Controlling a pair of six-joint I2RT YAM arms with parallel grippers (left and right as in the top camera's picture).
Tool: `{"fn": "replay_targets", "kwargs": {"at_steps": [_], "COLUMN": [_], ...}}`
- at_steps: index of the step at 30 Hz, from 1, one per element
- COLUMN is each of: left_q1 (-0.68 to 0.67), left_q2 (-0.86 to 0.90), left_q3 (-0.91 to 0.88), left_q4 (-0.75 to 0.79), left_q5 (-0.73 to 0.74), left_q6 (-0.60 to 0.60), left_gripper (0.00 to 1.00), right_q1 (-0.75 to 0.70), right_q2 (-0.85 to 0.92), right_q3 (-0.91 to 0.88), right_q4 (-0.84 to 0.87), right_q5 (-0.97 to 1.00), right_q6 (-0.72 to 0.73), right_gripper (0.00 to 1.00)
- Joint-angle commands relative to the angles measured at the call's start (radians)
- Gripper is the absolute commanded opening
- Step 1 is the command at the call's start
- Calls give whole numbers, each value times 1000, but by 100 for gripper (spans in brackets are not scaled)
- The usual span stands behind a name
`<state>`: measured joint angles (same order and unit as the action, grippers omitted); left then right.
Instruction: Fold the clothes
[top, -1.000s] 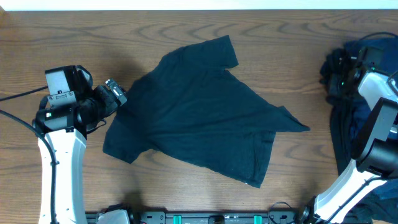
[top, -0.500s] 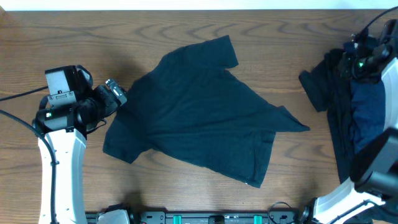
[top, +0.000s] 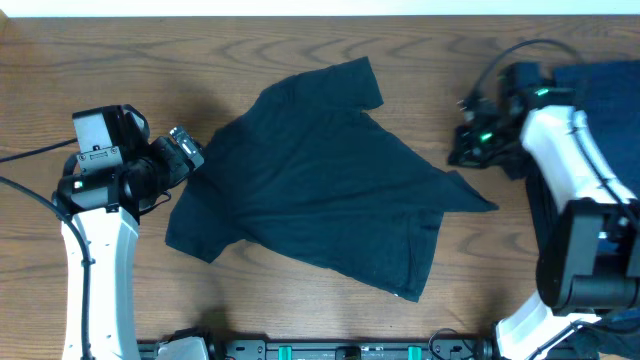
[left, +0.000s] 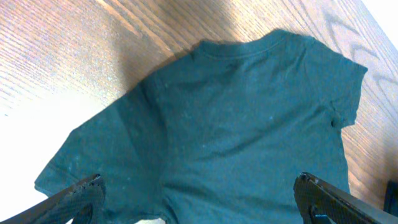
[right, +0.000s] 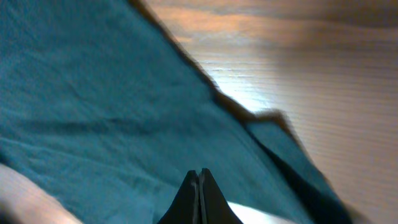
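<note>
The right gripper (right: 199, 186) has its 2 fingers pressed together, and nothing shows between them in the blurred wrist view. It moves quickly left by the upper right edge of the dark T-shirt (top: 320, 190), probably because that is the nearest loose edge to pinch. The T-shirt lies spread but skewed in the middle of the table (top: 120, 50), with 1 sleeve toward the far edge, 1 toward the left arm, and its lower right corner turned over on itself. The left gripper (left: 199, 185) waits with its fingers wide apart just beside the collar edge, seemingly placed to pin or lift that side. The remaining clothes (top: 610, 85) are heaped at the right edge, clear of the folding area.
</note>
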<state>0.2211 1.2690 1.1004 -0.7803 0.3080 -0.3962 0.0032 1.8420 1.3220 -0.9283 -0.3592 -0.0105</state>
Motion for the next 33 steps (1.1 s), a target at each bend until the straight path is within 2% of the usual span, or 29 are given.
{"fn": "replay_targets", "kwargs": {"at_steps": [1,5,8,15,22,33], "left_q1": [2,2,2,2,2,2], "left_q2": [0,0,0,0,0,0], "left_q3": [3,3,3,3,3,3], "left_q4": [0,0,0,0,0,0], "left_q5": [2,2,2,2,2,2], "left_q6": [2,2,2,2,2,2], "left_gripper": [98,98,98,98,98,98], "right_q1": [67,127,150,169,170,170], "right_q2": [4,4,4,18,118,357], "right_q3": [-85,-186,-244,-314,-320,-252], "right_q4": [97,296,420,526,615,996], "right_q5": [75,199,214,226,270,426], "right_q6": [16,84,122,190,190,181], "right_gripper": [1,1,1,1,1,1]}}
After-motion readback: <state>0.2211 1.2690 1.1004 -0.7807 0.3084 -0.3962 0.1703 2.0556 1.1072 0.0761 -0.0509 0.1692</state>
